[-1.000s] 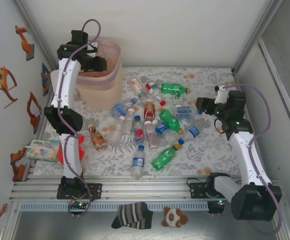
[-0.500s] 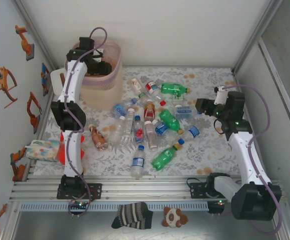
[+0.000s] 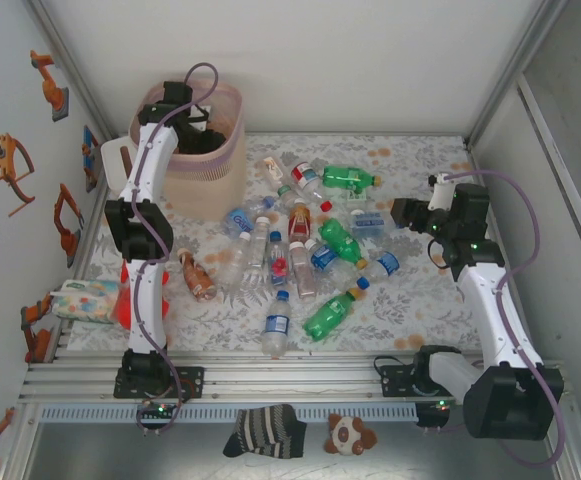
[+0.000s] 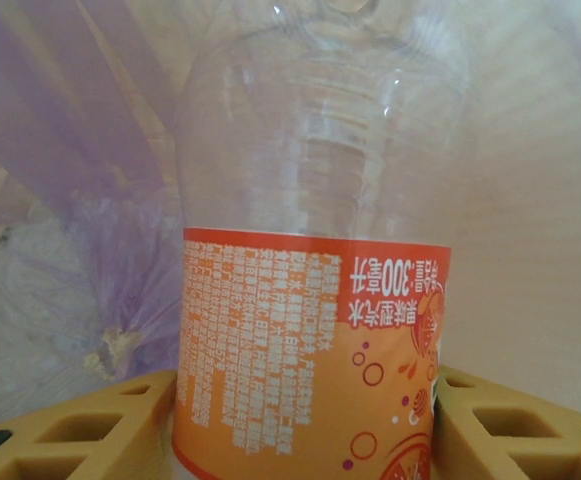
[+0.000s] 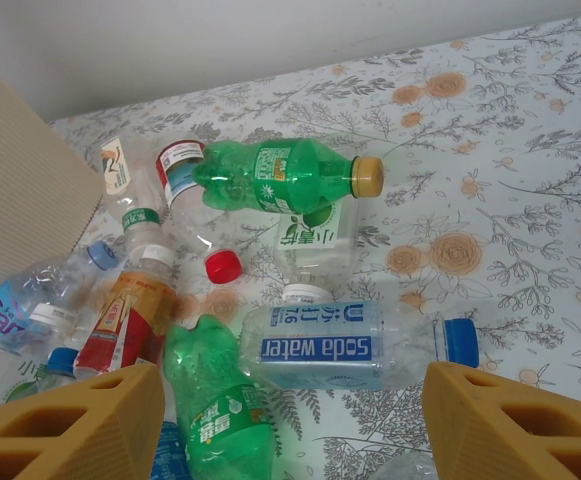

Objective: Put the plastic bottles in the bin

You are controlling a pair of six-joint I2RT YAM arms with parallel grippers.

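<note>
Left claw [image 3: 196,135], lowered into the bin [image 3: 205,185] at the far-left corner of the bench [image 3: 420,300], clamps a clear orange-labelled bottle [image 4: 310,300]. Right claw [image 3: 402,212], jaws parted and empty, hovers near the right edge. Loose plastic bottles [image 3: 300,250] lie mid-bench.

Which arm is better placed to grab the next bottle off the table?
Right. The right fingers hang open over the soda water bottle, while the left fingers hold an orange-labelled bottle at the bin.

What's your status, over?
Left pincer shut on orange-label bottle, inside bin. Right pincer open, above soda water bottle. Many plastic bottles left on table.
</note>
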